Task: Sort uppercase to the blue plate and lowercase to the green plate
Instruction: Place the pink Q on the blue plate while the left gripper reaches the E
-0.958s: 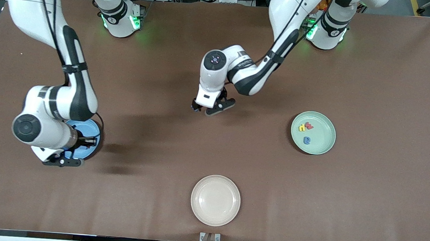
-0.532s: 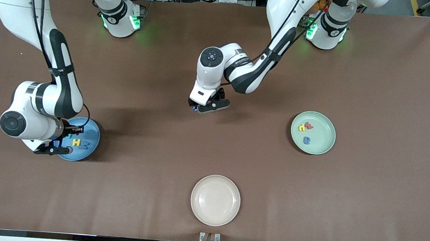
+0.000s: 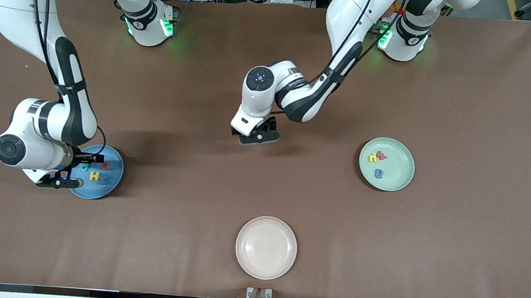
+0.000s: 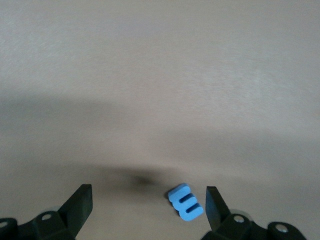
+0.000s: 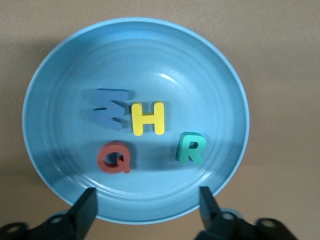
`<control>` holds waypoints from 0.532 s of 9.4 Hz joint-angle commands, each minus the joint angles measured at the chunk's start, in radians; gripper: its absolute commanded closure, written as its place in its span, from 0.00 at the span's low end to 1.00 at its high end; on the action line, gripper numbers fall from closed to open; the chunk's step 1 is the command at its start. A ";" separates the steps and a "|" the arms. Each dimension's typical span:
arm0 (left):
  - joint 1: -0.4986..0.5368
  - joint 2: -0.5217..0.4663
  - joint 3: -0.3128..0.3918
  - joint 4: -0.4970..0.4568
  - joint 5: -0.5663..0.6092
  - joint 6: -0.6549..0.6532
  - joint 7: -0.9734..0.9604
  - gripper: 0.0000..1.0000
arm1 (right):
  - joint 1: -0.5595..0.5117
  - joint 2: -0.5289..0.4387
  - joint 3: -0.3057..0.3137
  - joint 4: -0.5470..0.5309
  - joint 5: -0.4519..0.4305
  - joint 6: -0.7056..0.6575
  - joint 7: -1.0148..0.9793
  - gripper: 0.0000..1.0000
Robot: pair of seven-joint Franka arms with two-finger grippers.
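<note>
- The cream plate [image 3: 265, 247] sits at the table edge nearest the front camera, about midway between the arms' ends; I place everything else from it.
- The blue plate [image 3: 113, 180] lies farther from the camera than the cream plate, toward the right arm's end of the table.
- In it rest all four capitals: yellow H [image 5: 148, 118], blue M [image 5: 109, 107], red Q [image 5: 115, 157] and teal-green R [image 5: 190, 148] (the M and H look to be touching; the Q and R lie apart from them).
- The right gripper [image 5: 142, 205] hovers over the blue plate's rim, its jaws spread wide with nothing between them.
- The green plate [image 3: 401, 179] lies farther from the camera than the cream plate, toward the left arm's end.
- It holds three small letters: a yellow one [image 3: 373, 157] touching a red w [image 3: 381, 155], and a blue a [image 3: 378, 173] nearer the camera than those two.
- The left gripper [image 3: 253, 136] hangs low over bare table, over a spot farther from the camera than the cream plate and roughly in line with it.
- Its jaws stand apart, and the blue m [image 4: 185, 202] lies flat on the table between the fingertips (closer to one finger, not gripped).
- In the front view, the gripper hides that letter.
</note>
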 commanded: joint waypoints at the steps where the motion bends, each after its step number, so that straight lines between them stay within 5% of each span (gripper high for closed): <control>1: -0.014 0.043 -0.001 0.055 0.008 -0.011 0.101 0.00 | -0.009 -0.054 0.011 -0.009 -0.001 0.001 -0.007 0.00; 5: -0.060 0.070 0.007 0.070 0.016 -0.041 0.102 0.00 | -0.006 -0.115 0.011 -0.002 -0.001 0.001 -0.006 0.00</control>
